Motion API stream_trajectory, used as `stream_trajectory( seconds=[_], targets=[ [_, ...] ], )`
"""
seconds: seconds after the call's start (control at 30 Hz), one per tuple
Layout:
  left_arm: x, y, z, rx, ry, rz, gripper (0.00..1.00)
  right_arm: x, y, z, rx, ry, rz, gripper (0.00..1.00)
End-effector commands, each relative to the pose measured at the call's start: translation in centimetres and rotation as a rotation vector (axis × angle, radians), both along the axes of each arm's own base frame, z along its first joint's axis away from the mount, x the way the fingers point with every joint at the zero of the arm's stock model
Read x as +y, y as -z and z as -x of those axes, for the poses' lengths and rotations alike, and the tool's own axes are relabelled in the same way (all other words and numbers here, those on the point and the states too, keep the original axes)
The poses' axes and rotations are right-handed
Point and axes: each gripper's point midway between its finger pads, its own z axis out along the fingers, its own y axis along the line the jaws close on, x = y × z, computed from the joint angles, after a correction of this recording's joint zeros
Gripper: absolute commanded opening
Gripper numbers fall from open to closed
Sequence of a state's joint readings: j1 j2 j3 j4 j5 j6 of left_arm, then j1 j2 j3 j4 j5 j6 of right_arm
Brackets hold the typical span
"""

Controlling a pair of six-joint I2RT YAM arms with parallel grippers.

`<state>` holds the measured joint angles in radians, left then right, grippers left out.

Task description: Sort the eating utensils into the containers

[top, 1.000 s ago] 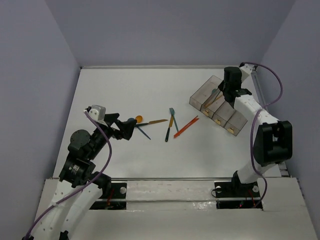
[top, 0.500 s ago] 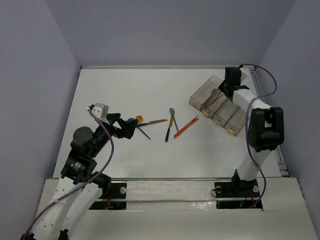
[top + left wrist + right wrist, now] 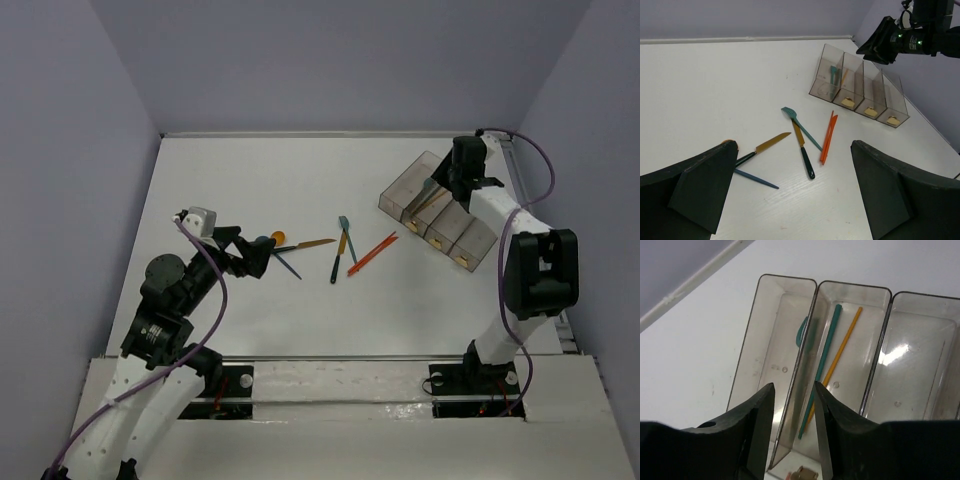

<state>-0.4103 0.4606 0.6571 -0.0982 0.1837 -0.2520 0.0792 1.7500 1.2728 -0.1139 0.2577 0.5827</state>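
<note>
Several utensils lie mid-table: a teal fork (image 3: 800, 125), two gold-bladed dark-handled knives (image 3: 803, 150) (image 3: 765, 147), a blue utensil (image 3: 755, 178) and an orange-red pair (image 3: 827, 137). An orange spoon (image 3: 277, 238) lies beside my left gripper. My left gripper (image 3: 262, 256) (image 3: 795, 200) is wide open and empty, low over the table just left of them. The row of smoky-grey bins (image 3: 437, 213) (image 3: 860, 90) stands at the far right. My right gripper (image 3: 447, 185) (image 3: 793, 385) is open and empty above the wall between the two left bins. The second bin holds a teal utensil (image 3: 825, 360) and a yellow-orange one (image 3: 840, 352). The first bin (image 3: 775, 340) holds a teal piece (image 3: 801, 332).
The third bin (image 3: 910, 365) shows no utensil. White table with a raised rim at the back (image 3: 300, 133) and grey-violet walls on three sides. The right arm's purple cable (image 3: 545, 165) loops near the right wall.
The right arm's elbow has swung while its gripper stays over the far bins. The left gripper has shifted only slightly. No utensil has moved.
</note>
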Motion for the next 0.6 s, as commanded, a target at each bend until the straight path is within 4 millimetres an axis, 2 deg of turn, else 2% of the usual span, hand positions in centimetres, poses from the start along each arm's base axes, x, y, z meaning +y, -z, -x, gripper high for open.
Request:
stream_trajectory(
  seconds=[0.0,0.03,0.1,0.13,0.2,0.23,0.4,0.43,0.47,0.57],
  targets=[
    [0.4,-3.1,0.3,-0.088,-0.006,0.027,0.99,7.0,-6.0,2.0,-0.144,-0.265,0.046,0.39],
    [0.4,-3.2,0.3,-0.090,-0.008,0.028,0.99,9.4,-5.5,3.1,-0.129,-0.357,0.084,0.34],
    [0.4,-3.0,0.3,-0.085,-0.007,0.026,0.99,11.2,-5.0,4.4,-0.108,-0.430,0.106,0.31],
    [0.4,-3.1,0.2,-0.087,-0.007,0.027,0.99,12.6,-4.4,5.2,-0.087,-0.476,0.112,0.30],
    [0.4,-3.0,0.2,-0.084,-0.010,0.025,0.99,13.8,-2.9,6.4,-0.044,-0.530,0.120,0.30],
    [0.4,-2.9,0.1,-0.083,-0.010,0.025,0.99,15.1,-2.1,7.2,-0.018,-0.577,0.124,0.30],
    [0.3,-2.7,-0.2,-0.071,-0.013,0.018,0.99,18.5,1.1,8.9,0.080,-0.735,0.179,0.33],
    [0.3,-2.7,-0.2,-0.071,-0.013,0.017,0.99,18.9,1.9,9.1,0.103,-0.752,0.190,0.35],
    [0.3,-2.6,-0.3,-0.069,-0.013,0.016,0.99,19.2,3.4,9.4,0.148,-0.773,0.202,0.36],
    [0.3,-2.6,-0.4,-0.067,-0.016,0.015,0.99,20.1,5.5,9.7,0.204,-0.814,0.232,0.39]
  ],
)
